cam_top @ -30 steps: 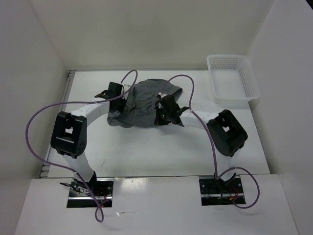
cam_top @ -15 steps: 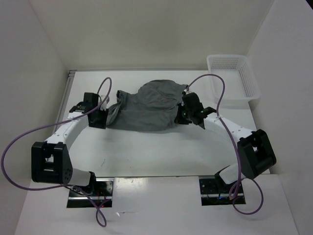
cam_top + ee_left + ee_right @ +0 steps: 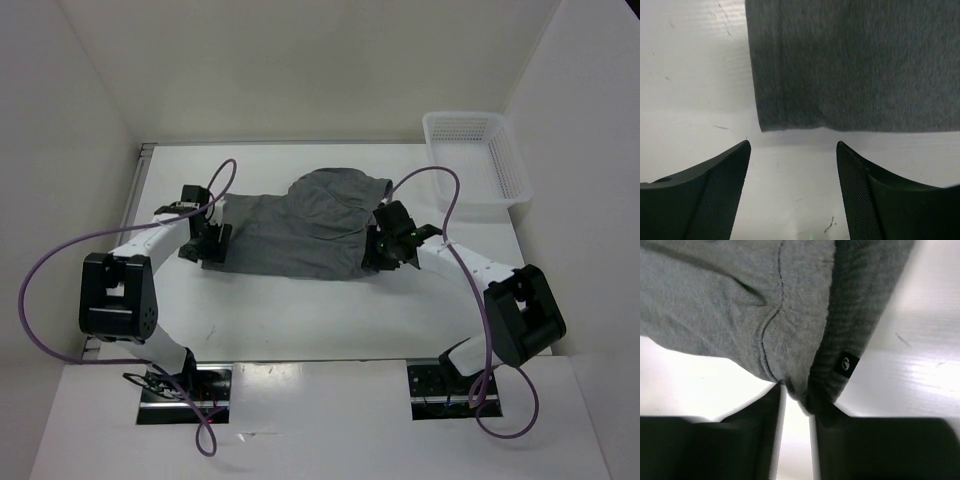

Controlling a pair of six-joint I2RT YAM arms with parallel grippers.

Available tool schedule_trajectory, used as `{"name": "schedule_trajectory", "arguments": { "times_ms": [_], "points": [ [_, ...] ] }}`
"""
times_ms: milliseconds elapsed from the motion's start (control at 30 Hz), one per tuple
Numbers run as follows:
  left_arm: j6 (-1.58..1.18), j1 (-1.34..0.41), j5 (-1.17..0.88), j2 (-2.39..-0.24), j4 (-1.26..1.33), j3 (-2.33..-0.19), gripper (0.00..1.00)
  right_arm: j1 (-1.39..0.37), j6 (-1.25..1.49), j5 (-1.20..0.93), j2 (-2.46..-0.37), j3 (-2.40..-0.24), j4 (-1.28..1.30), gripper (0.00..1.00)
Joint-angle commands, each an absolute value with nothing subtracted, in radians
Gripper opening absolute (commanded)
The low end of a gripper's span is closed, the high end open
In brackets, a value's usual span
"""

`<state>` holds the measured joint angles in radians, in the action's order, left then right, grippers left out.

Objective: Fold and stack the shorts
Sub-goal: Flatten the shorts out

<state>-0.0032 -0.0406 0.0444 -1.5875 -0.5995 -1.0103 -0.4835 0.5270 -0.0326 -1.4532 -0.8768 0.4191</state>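
Observation:
The grey shorts (image 3: 300,228) lie spread out on the white table, between my two grippers. My left gripper (image 3: 213,250) sits at their left edge. In the left wrist view it (image 3: 792,150) is open with only bare table between its fingers, and the shorts' hem (image 3: 850,65) lies just beyond the tips. My right gripper (image 3: 383,250) is at the shorts' right edge. In the right wrist view it (image 3: 796,397) is open by a narrow gap, with a corner of the ribbed waistband (image 3: 860,305) resting at its tips. A small black label (image 3: 846,363) shows on that band.
A white mesh basket (image 3: 465,117) stands at the back right corner of the table. White walls close in the table on the left, back and right. Purple cables loop over both arms.
Both grippers were shut on the bunched shorts, drew apart and stretched them wide. Now both have opened, the cloth lies flatter, and the left gripper sits just off the hem.

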Motion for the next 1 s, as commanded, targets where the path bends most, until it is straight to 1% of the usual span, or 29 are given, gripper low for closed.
{"name": "schedule_trajectory", "arguments": {
  "times_ms": [0, 67, 100, 200, 300, 433, 567, 600, 633, 667, 700, 733, 767, 800, 833, 867, 900, 967],
  "points": [
    [0.0, -0.035, 0.083, -1.618, -0.537, -1.066, 0.78, -0.477, 0.548, 0.005, -1.421, -0.882, 0.46, 0.46],
    [0.0, -0.035, 0.113, -1.64, -0.537, -1.066, 0.8, -0.465, 0.564, 0.014, -1.411, -0.882, 0.471, 0.63],
    [0.0, -0.035, 0.123, -1.661, -0.526, -1.066, 0.8, -0.453, 0.577, 0.023, -1.411, -0.882, 0.485, 0.65],
    [0.0, -0.026, 0.162, -1.695, -0.516, -1.066, 0.8, -0.43, 0.65, 0.009, -1.391, -0.871, 0.494, 0.65],
    [0.0, -0.026, 0.186, -1.704, -0.494, -1.045, 0.8, -0.43, 0.744, -0.014, -1.391, -0.832, 0.421, 0.68],
    [0.0, -0.026, 0.21, -1.736, -0.474, -1.036, 0.82, -0.43, 0.79, -0.014, -1.481, -0.819, 0.397, 0.7],
    [0.0, -0.026, 0.2, -1.778, -0.465, -1.035, 0.8, -0.43, 0.799, -0.014, -1.569, -0.819, 0.397, 0.71],
    [0.0, -0.026, 0.199, -1.789, -0.465, -1.035, 0.78, -0.43, 0.79, -0.027, -1.58, -0.819, 0.397, 0.69],
    [0.0, -0.026, 0.19, -1.789, -0.465, -1.035, 0.75, -0.43, 0.79, -0.041, -1.58, -0.819, 0.387, 0.58],
    [0.0, -0.026, 0.178, -1.789, -0.465, -1.035, 0.63, -0.43, 0.79, -0.041, -1.58, -0.81, 0.387, 0.47],
    [0.0, -0.026, 0.167, -1.789, -0.465, -1.026, 0.57, -0.417, 0.802, -0.041, -1.58, -0.81, 0.387, 0.34],
    [0.0, -0.026, 0.154, -1.789, -0.474, -1.026, 0.47, -0.408, 0.802, -0.032, -1.566, -0.801, 0.4, 0.11],
    [0.0, -0.026, 0.132, -1.769, -0.474, -1.017, 0.36, -0.408, 0.802, -0.023, -1.528, -0.801, 0.42, 0.03],
    [0.0, -0.026, 0.132, -1.758, -0.474, -1.0, 0.16, -0.393, 0.814, -0.023, -1.504, -0.792, 0.432, 0.0],
    [0.0, -0.026, 0.132, -1.746, -0.474, -0.99, 0.09, -0.384, 0.815, -0.011, -1.477, -0.792, 0.443, 0.0],
    [0.0, -0.026, 0.132, -1.72, -0.497, -0.979, 0.03, -0.364, 0.815, -0.011, -1.448, -0.781, 0.455, 0.0],
    [0.0, -0.026, 0.132, -1.703, -0.512, -0.959, 0.0, -0.354, 0.805, -0.011, -1.389, -0.781, 0.486, 0.0],
    [0.0, -0.026, 0.12, -1.628, -0.595, -0.944, 0.0, -0.345, 0.792, -0.011, -1.335, -0.791, 0.532, 0.0]
  ]
}}
